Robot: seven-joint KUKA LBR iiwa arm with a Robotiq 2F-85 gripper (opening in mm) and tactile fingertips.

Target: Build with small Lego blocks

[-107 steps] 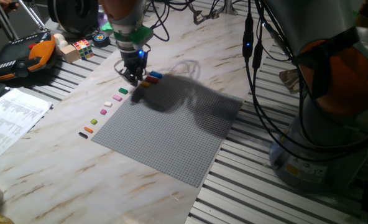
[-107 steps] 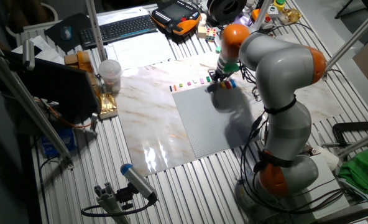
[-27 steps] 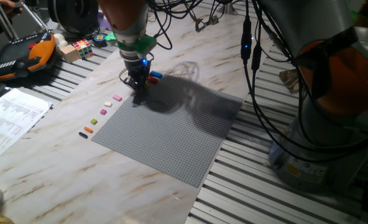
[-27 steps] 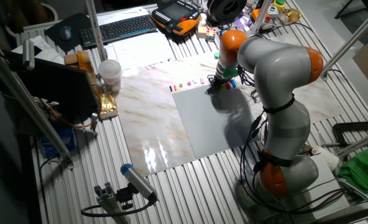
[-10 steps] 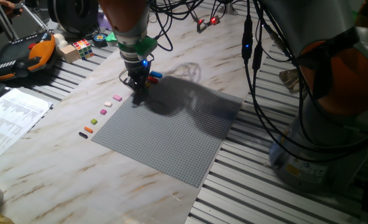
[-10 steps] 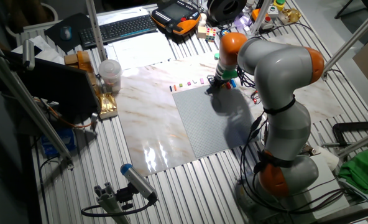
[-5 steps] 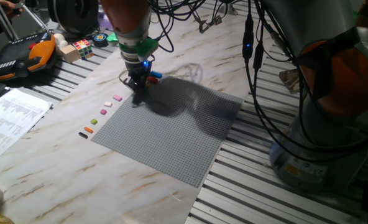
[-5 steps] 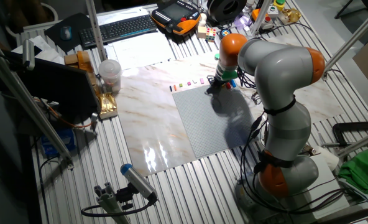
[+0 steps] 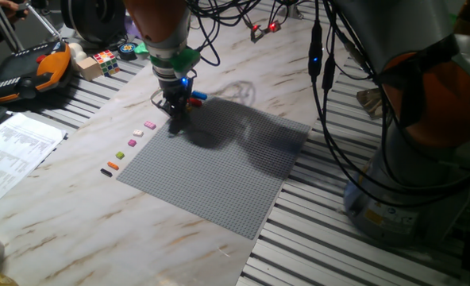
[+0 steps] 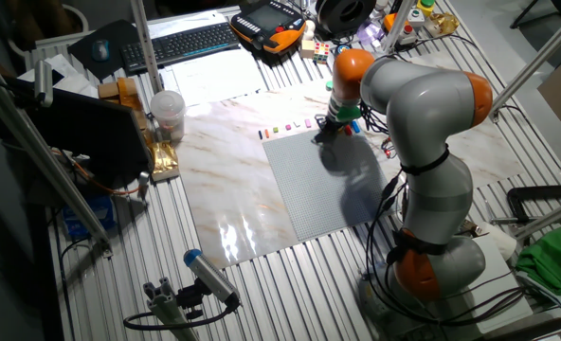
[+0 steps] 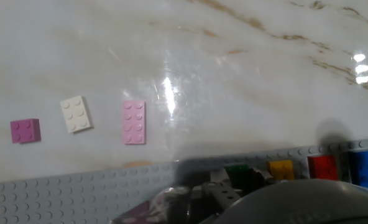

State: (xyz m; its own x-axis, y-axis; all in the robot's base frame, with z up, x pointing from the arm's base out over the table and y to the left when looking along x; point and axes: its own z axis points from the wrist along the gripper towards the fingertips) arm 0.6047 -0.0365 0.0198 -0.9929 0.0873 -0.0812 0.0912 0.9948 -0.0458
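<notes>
Small Lego blocks, hand view: pink brick (image 11: 134, 122), white brick (image 11: 76, 114) and magenta brick (image 11: 25, 130) lie loose in a row on the marble desk (image 11: 246, 81), apart from one another, just off the edge of the grey baseplate (image 11: 66, 196). Along that edge, at the baseplate's rim, sit a green brick (image 11: 237, 172), yellow brick (image 11: 281, 168), red brick (image 11: 322, 166) and blue brick (image 11: 363, 168), side by side; the green one is partly hidden by the dark body of the hand.

Same blocks, one fixed view: pink brick (image 9: 150, 125), white brick (image 9: 138, 133) and magenta brick (image 9: 132, 143) show as small specks in a line beside the baseplate (image 9: 219, 167). The line runs on to an orange brick (image 9: 113, 166) and a black brick (image 9: 105, 171), neither of which the hand view shows. The blue brick (image 9: 198, 96) and red brick (image 9: 194, 102) peek out just beside the gripper (image 9: 173, 117); green and yellow are hidden behind it.

Gripper: low at the baseplate's far edge, over the green brick's place. Whether the fingers are apart, together or clamped on a brick cannot be told in any view.

The other fixed view: gripper (image 10: 323, 134) at the far edge of the baseplate (image 10: 323, 189); the bricks are too small to tell apart. A keyboard (image 10: 178, 44) lies beyond the desk.

Periphery, one fixed view: multicoloured puzzle cube (image 9: 105, 59) and printed sheet (image 9: 13, 147).
</notes>
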